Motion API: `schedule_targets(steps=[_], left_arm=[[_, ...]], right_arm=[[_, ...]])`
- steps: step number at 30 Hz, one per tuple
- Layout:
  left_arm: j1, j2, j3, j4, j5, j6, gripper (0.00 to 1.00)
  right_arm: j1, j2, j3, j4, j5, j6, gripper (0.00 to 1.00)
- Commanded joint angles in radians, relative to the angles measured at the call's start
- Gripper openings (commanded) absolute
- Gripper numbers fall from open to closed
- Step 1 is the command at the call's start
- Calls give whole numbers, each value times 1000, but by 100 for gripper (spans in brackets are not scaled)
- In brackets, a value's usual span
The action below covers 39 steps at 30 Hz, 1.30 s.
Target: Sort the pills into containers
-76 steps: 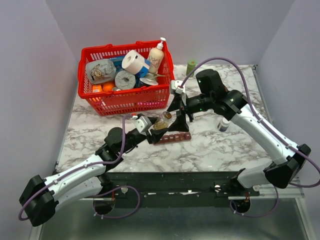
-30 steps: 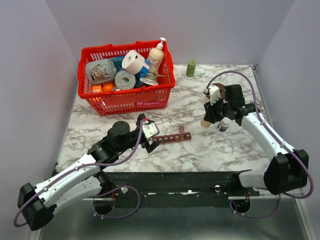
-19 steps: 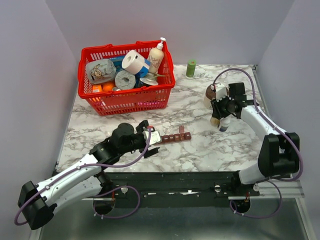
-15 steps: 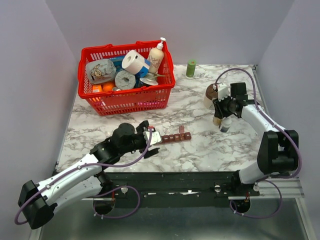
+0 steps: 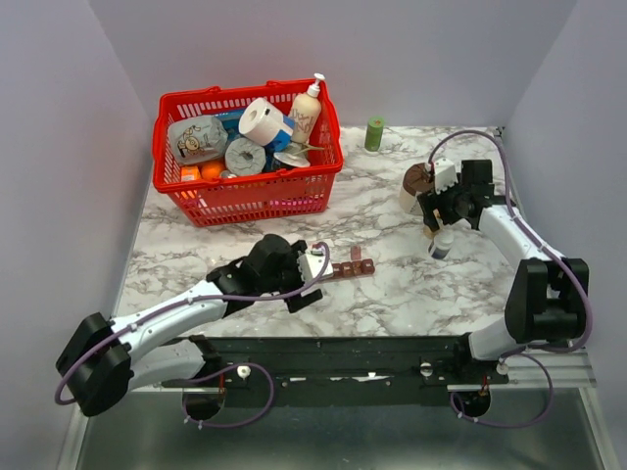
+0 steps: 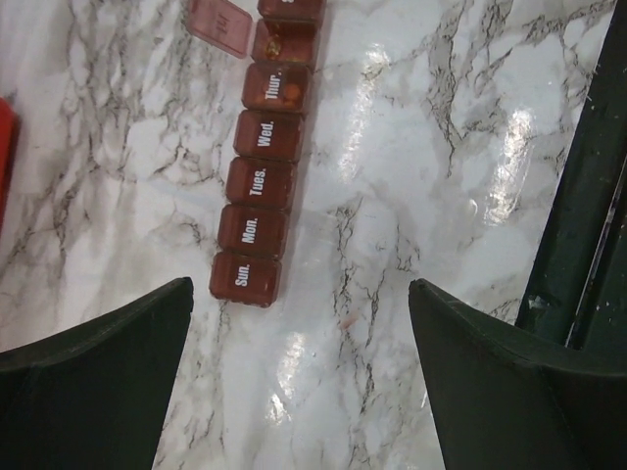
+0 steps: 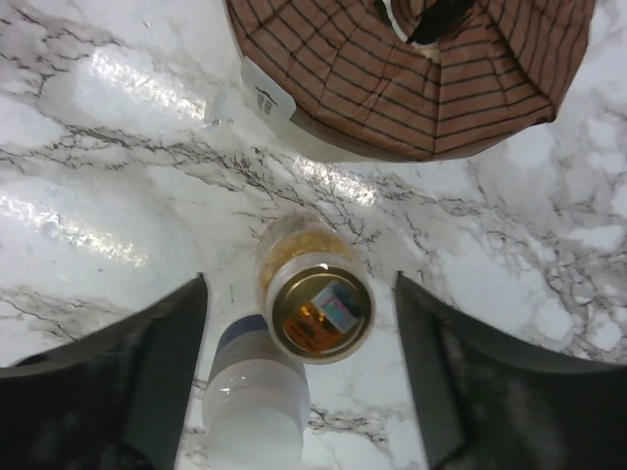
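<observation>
Left hand (image 6: 299,289), right hand (image 7: 299,282): spread, empty

**Open marble on the left, a crowded corner on the right**

Your left gripper (image 6: 299,289) hangs with its fingers spread wide over bare marble table (image 6: 441,117). The Sunday end of the containers (image 6: 263,181) lies just ahead of the finger on the left of the wrist view, and the strip runs away from you. A flipped-up lid (image 6: 217,22) juts from its far left side. The dark table rail (image 6: 588,196) closes off the right.

Your right gripper (image 7: 301,279) straddles the clear bottle (image 7: 315,299) with narrow gaps on both sides. The white-capped bottle (image 7: 255,406) crowds in just beside it. The brown striped cup (image 7: 421,69) blocks the way ahead.

The red basket (image 5: 245,196) walls off the far left, and the green cap (image 5: 375,133) stands alone at the far edge.
</observation>
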<state>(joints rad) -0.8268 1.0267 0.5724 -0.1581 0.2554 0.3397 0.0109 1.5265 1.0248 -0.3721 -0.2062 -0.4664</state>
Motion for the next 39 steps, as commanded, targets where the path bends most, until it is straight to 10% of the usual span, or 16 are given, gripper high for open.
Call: schedule_targets(steps=[1, 8, 13, 29, 35, 39], left_arm=[[-11, 93, 67, -64, 74, 117, 97], [-26, 206, 106, -55, 93, 323, 96], [-21, 386, 205, -77, 62, 413, 94], [8, 636, 351, -141, -24, 394, 69], [-1, 630, 333, -136, -44, 358, 33], [-12, 628, 323, -132, -44, 354, 20]], right_arm=[[-6, -107, 6, -4, -44, -41, 93], [-3, -200, 74, -211, -551, -155, 100], [75, -161, 60, -146, -751, 69, 99], [142, -6, 37, -73, -664, 275, 73], [224, 76, 90, -64, -592, 307, 70], [231, 168, 159, -62, -584, 360, 40]])
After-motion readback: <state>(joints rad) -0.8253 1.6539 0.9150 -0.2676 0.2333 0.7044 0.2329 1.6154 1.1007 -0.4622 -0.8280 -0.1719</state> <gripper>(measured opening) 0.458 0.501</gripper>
